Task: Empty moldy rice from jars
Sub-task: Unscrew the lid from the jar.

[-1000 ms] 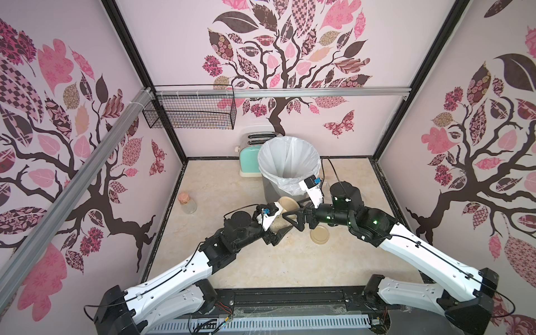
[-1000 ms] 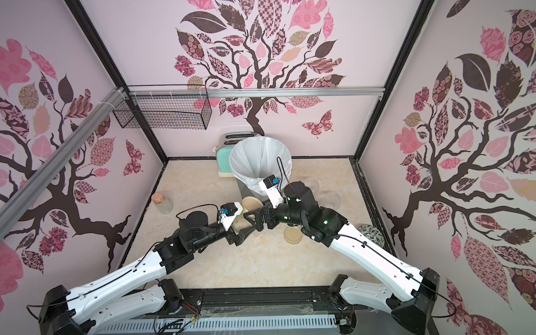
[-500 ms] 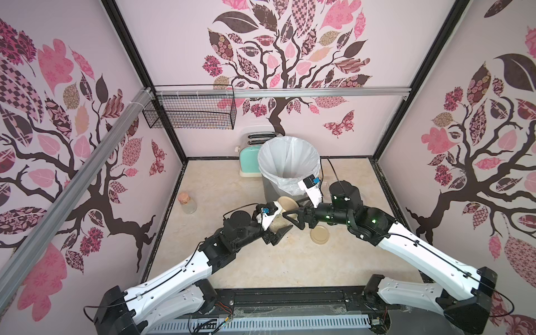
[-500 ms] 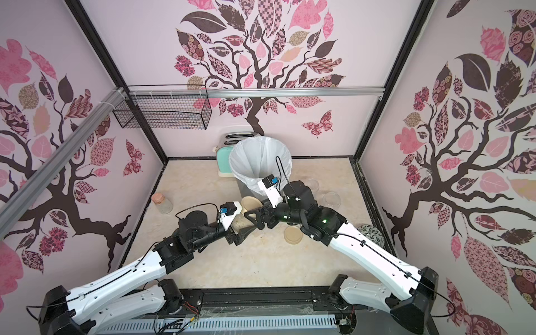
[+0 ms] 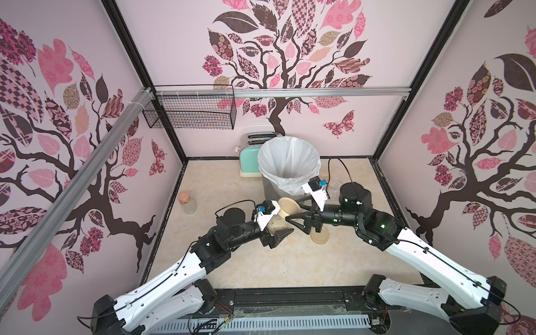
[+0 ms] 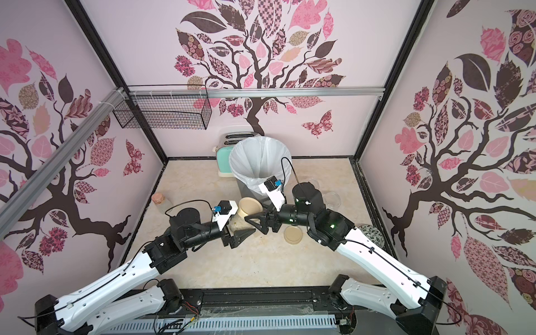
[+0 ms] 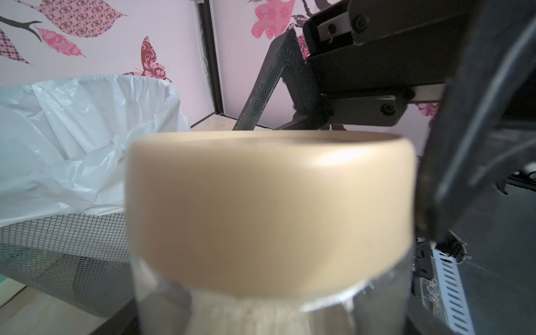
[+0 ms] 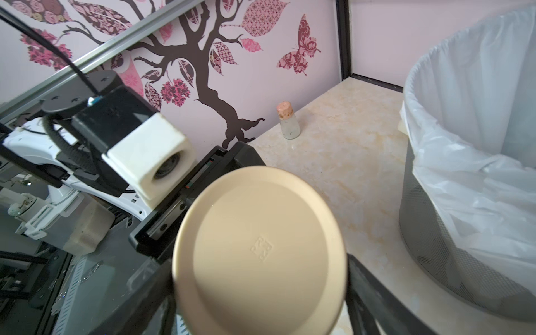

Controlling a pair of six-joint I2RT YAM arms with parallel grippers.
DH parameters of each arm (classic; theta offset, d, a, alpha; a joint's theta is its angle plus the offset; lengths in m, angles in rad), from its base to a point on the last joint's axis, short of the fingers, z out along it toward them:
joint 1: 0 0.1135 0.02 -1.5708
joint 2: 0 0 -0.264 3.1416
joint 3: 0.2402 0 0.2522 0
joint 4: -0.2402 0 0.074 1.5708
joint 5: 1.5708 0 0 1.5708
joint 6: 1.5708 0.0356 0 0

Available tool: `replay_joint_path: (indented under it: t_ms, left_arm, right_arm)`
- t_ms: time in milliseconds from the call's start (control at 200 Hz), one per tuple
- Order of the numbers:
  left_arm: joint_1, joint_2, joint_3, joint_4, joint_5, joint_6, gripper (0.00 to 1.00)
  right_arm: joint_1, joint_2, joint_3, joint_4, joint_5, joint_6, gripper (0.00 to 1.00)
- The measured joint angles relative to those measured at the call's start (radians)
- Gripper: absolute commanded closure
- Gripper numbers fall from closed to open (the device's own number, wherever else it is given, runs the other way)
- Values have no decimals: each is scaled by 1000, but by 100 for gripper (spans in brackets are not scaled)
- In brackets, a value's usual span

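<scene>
My left gripper (image 5: 280,223) is shut on a clear glass jar (image 6: 237,222), holding it tilted above the table in front of the bin. Cream moldy rice (image 7: 261,319) shows through the glass under its beige lid (image 5: 288,206). My right gripper (image 5: 291,211) reaches in from the right. Its two fingers press on opposite edges of that lid (image 8: 261,249), so it is shut on it. Two jars without lids (image 6: 332,199) (image 6: 314,183) stand behind the right arm. I cannot tell whether they hold rice.
A mesh bin (image 5: 268,187) with a white liner stands just behind the grippers, and a teal toaster (image 5: 248,159) behind that. A loose beige lid (image 5: 319,235) lies under the right wrist. There is a corked bottle (image 5: 187,201) at the left wall, a patterned jar (image 6: 371,235) at the right and a wire basket (image 5: 191,111) on the wall.
My right gripper's fingers have closed in onto the lid's edges. Both arms and the jar have stayed almost where they were.
</scene>
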Motion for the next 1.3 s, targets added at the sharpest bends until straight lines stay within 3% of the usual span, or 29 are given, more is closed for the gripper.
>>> replay_joint_path:
  t_ms: [250,655,890,1045,1301]
  left_arm:
    - [2,-40,28,-47,111,-38,21]
    - [2,-44,57,-109,212,-61,21]
    - [2,-47,60,-113,230,-60,22]
    - [0,-47,60,-109,227,-64,24]
    - [-1,-63,60,-74,180,-63,24]
  right_arm:
    - [-12,-21,0,29,-141,-82,19]
    - [-17,-22,3,26,-257,-176,17]
    - [-18,-13,17,14,-284,-212,16]
    - [-16,-13,17,8,-286,-219,1]
    - [-10,-27,16,-18,-245,-207,0]
